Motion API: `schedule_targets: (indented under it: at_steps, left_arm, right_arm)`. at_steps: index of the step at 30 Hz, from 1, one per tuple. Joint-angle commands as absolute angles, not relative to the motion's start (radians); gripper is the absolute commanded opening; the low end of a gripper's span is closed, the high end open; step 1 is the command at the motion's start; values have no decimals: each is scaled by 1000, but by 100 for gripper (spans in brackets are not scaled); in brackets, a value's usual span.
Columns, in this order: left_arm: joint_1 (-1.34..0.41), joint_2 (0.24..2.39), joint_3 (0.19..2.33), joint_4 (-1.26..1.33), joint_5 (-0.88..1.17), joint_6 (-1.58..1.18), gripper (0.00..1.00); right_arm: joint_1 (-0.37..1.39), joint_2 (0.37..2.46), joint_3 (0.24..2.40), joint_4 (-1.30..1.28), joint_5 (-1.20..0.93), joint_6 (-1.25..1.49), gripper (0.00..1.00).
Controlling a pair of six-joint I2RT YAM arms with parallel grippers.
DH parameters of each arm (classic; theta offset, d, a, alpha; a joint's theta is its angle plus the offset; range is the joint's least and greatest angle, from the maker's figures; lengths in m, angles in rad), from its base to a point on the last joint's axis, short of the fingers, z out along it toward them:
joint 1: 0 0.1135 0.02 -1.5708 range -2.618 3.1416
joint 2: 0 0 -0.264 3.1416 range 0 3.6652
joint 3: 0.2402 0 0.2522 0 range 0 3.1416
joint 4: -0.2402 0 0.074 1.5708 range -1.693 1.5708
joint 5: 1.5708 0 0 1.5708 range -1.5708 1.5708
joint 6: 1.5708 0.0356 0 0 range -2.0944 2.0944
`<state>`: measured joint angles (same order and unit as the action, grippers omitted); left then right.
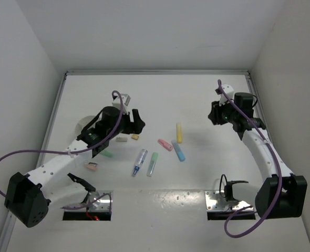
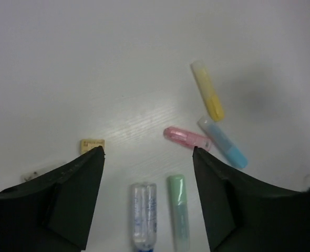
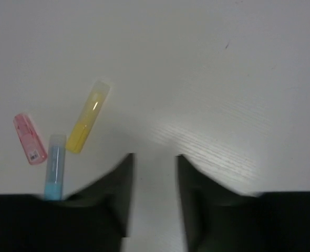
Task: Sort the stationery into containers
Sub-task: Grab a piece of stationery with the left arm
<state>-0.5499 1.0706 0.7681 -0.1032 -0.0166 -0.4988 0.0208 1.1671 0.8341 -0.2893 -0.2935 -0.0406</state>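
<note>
Your left gripper (image 2: 147,152) hangs spread wide and empty, with the clear pen (image 2: 144,212) and green marker (image 2: 178,210) on the table under its gap. Your right gripper (image 3: 154,157) is parted narrowly and empty, the yellow marker (image 3: 88,123) to its left. The white bowl (image 1: 82,124) sits partly hidden by your left arm.

Past my black left pincer (image 2: 147,152), on the white table (image 2: 92,63), lie a yellow marker (image 2: 208,90), a pink marker (image 2: 186,138) and a pale blue marker (image 2: 223,142), with a mint-green marker (image 2: 179,210) and a clear, blue-tipped pen (image 2: 144,215) between my fingers and a tan block (image 2: 92,145) off the left one.
</note>
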Motion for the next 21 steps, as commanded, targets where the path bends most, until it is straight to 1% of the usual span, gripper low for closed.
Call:
schedule_targets:
  at_steps: [1, 2, 3, 4, 5, 8, 9, 10, 11, 12, 16, 21]
  left_arm:
    - [-621, 1115, 787, -263, -60, -460, 70]
    - [-636, 1135, 826, -308, -69, -460, 56]
    - [-659, 1187, 848, -355, -110, -460, 27]
    - [-672, 1213, 865, -406, -135, -471, 21]
    - [-684, 1232, 877, -478, -153, -507, 19]
    - [-736, 1246, 853, -526, -178, -628, 19]
    - [-751, 1246, 842, -526, -196, -655, 29]
    - [-794, 1230, 833, -526, -216, -682, 74]
    - [-817, 1197, 818, -537, -233, -728, 98]
    - [-836, 1178, 818, -549, -248, -751, 100]
    - [-911, 1106, 770, -586, -278, -834, 100]
    - [-991, 1147, 686, -606, -268, -916, 100]
  right_arm:
    - [14, 1202, 891, -327, -325, -78, 72]
    - [14, 1212, 905, -336, -325, -78, 83]
    - [14, 1221, 914, -345, -325, -78, 86]
    - [14, 1221, 914, -345, -325, -89, 87]
    - [14, 1233, 914, -345, -325, -89, 87]
    - [14, 1243, 923, -354, -316, -89, 87]
    - [14, 1243, 923, -354, -316, -89, 87]
    - [14, 1243, 923, -354, -316, -89, 87]
    - [14, 1233, 923, -354, -316, -89, 87]
    - [14, 1233, 923, -354, -316, -89, 87]
    - [14, 1233, 923, -354, -316, -89, 87]
    - [14, 1233, 923, -354, -307, -89, 87]
